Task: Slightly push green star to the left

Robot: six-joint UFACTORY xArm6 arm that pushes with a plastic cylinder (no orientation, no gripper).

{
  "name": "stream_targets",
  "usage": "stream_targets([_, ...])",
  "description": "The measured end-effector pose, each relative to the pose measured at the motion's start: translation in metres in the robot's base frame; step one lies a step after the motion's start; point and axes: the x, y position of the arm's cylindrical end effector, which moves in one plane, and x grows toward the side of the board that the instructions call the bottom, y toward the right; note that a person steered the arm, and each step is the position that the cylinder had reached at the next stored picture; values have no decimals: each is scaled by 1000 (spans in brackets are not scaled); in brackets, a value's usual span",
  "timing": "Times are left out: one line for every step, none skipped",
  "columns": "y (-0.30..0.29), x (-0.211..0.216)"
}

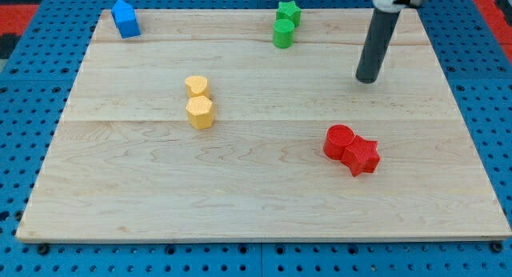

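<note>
The green star (pixel 289 11) lies near the view's top edge of the wooden board (pixel 240 189), right of centre. A green cylinder (pixel 283 34) touches it just below. My tip (pixel 366 79) rests on the board to the right of and below the green star, about a hundred pixels away, touching no block. The dark rod rises from it toward the view's top right.
A blue block (pixel 125 19) sits at the top left corner. A yellow heart (pixel 197 86) and a yellow hexagon (pixel 200 113) stand together left of centre. A red cylinder (pixel 339 141) and a red star (pixel 362 155) touch at the lower right.
</note>
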Motion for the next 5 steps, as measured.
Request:
stream_targets([-2,-15])
stream_targets([-2,-72])
stream_targets([-4,-112])
stream_targets([-9,-146])
stream_targets([-13,-176])
